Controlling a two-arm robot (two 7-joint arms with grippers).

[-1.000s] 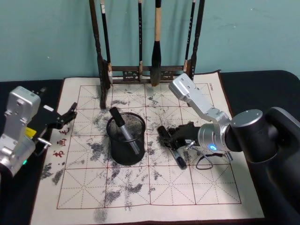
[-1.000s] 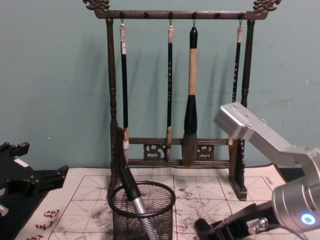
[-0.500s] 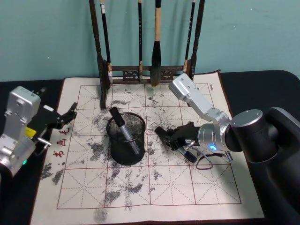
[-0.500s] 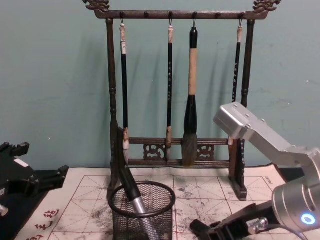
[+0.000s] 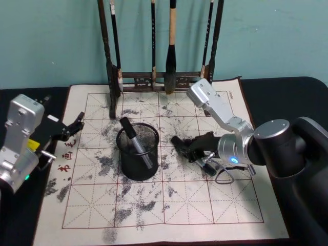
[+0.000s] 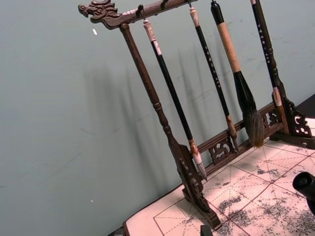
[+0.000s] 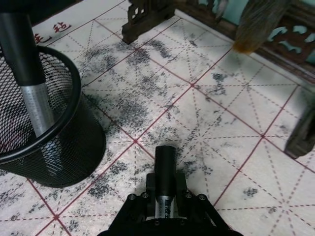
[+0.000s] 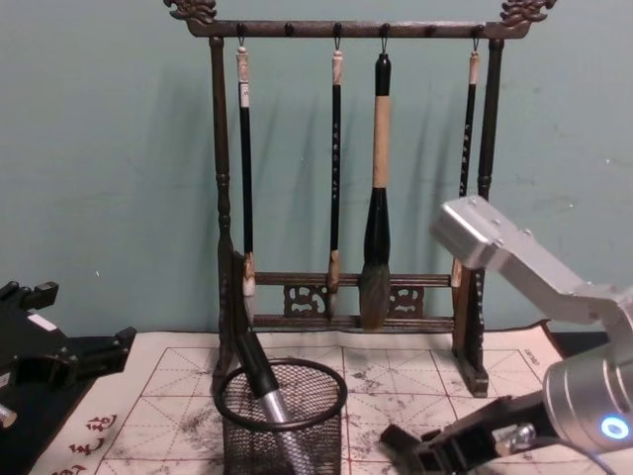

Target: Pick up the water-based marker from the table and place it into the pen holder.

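The water-based marker, black with a silver band, is clamped between the fingers of my right gripper, its capped end sticking out just above the stained mat. In the head view my right gripper hangs low over the table, right of the pen holder. That black mesh cup holds another black and silver marker leaning inside. My left gripper rests open at the mat's left edge, far from both.
The tall dark wooden brush rack with several hanging brushes stands at the back of the mat, behind the holder and my right arm. The mat's front half lies bare apart from ink stains.
The marker lay on the mat under my right gripper a second ago; now it is gripped and raised slightly, and the right arm has shifted up a little. The left arm is still.
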